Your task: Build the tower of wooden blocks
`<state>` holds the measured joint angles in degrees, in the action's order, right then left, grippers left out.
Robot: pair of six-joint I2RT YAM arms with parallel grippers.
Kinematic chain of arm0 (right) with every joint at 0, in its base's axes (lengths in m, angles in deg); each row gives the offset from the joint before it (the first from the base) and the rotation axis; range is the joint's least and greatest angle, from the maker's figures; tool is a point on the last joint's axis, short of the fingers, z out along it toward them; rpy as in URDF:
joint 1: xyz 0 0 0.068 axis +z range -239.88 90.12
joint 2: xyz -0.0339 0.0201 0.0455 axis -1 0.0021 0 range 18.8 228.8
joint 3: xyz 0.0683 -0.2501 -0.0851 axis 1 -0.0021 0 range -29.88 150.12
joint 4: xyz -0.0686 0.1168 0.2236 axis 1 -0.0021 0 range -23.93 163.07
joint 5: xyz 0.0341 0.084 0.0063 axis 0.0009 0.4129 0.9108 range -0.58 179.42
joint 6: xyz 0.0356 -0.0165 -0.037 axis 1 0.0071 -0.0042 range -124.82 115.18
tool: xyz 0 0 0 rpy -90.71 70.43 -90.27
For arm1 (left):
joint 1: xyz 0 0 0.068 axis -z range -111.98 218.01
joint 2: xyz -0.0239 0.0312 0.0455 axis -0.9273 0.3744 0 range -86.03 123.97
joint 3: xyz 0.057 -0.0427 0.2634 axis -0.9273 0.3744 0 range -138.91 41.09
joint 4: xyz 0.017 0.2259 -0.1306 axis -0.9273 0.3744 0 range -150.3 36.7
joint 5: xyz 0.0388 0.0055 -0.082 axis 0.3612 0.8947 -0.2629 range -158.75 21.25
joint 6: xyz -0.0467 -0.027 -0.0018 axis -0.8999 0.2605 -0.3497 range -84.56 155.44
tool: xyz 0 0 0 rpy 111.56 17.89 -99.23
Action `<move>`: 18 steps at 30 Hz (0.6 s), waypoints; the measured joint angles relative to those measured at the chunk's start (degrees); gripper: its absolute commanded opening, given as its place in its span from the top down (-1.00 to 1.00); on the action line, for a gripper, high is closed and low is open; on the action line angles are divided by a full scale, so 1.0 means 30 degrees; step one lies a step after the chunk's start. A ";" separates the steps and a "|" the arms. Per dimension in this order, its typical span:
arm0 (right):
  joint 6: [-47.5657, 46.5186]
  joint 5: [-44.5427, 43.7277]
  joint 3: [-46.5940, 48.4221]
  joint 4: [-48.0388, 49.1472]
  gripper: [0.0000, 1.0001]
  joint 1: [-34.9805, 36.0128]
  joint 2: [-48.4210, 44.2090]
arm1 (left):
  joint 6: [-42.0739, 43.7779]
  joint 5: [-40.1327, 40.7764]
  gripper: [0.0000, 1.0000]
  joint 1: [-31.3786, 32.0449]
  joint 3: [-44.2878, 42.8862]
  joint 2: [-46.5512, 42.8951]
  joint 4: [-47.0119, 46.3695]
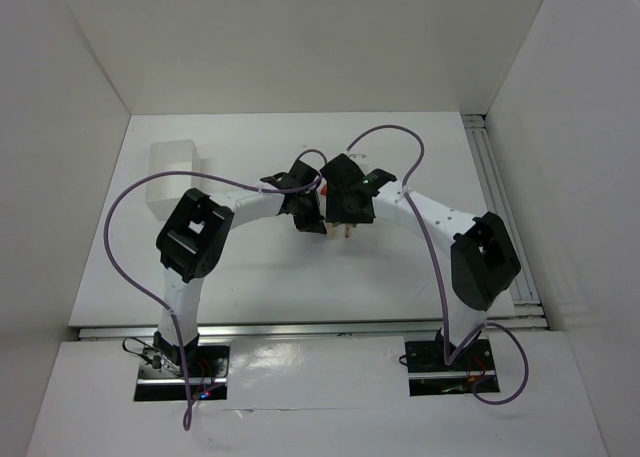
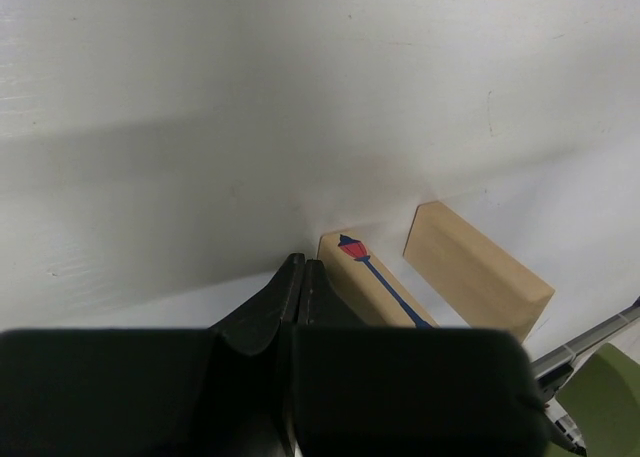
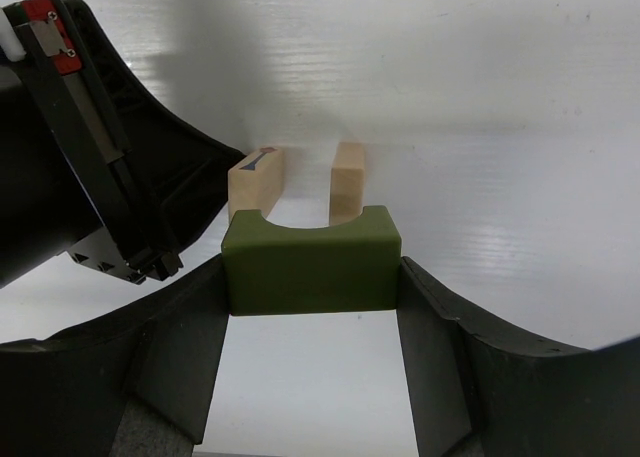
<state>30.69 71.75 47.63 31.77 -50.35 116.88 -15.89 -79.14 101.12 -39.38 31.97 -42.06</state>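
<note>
**Right gripper** (image 3: pixel 312 277): bottom centre of the right wrist view. Its jaws are clamped on the two ends of the green block.

**Green block** (image 3: pixel 310 262): dark olive, matt and oblong, with a half-round notch cut into its far edge. It sits at frame centre, in line with the two uprights. Whether it touches them cannot be told. A corner of it shows at the lower right of the left wrist view.

**Lamp upright** (image 3: pixel 255 182): pale tan wood, standing on the table (image 1: pixel 250 277). A blue lamp post with a red lantern is painted on one face, best seen in the left wrist view. It is the left one of the pair.

**Plain upright** (image 3: pixel 347 182): pale tan and unpainted. It stands just beside the lamp upright, parallel to it, with a gap between them.

**Left gripper** (image 2: pixel 300 287): its fingers are pressed together with nothing between them. The tip is just beside the lamp upright.

**Box** (image 1: pixel 172 177): white, at the upper left of the top view, well apart from the blocks.
</note>
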 measured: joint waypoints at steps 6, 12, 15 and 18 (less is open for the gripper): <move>-0.0007 0.0044 0.0153 0.0000 -0.02 0.0087 0.0204 | -0.0022 0.0007 1.00 0.0000 0.0087 -0.0044 -0.0087; -0.0007 0.0036 0.0459 0.0051 -0.02 0.0182 0.0619 | -0.0022 0.0066 1.00 0.0000 0.0539 -0.0350 -0.0182; -0.0007 0.0015 0.0678 0.0029 -0.02 0.0226 0.0787 | -0.0022 0.0153 1.00 -0.0095 0.0794 -0.0561 -0.0102; 0.0000 -0.0066 0.0801 0.0029 -0.02 0.0240 0.0940 | -0.0007 0.0189 1.00 -0.0204 0.1049 -0.0765 -0.0080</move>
<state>30.69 71.55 50.04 31.86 -49.63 119.70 -15.91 -78.57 100.51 -36.23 29.67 -42.30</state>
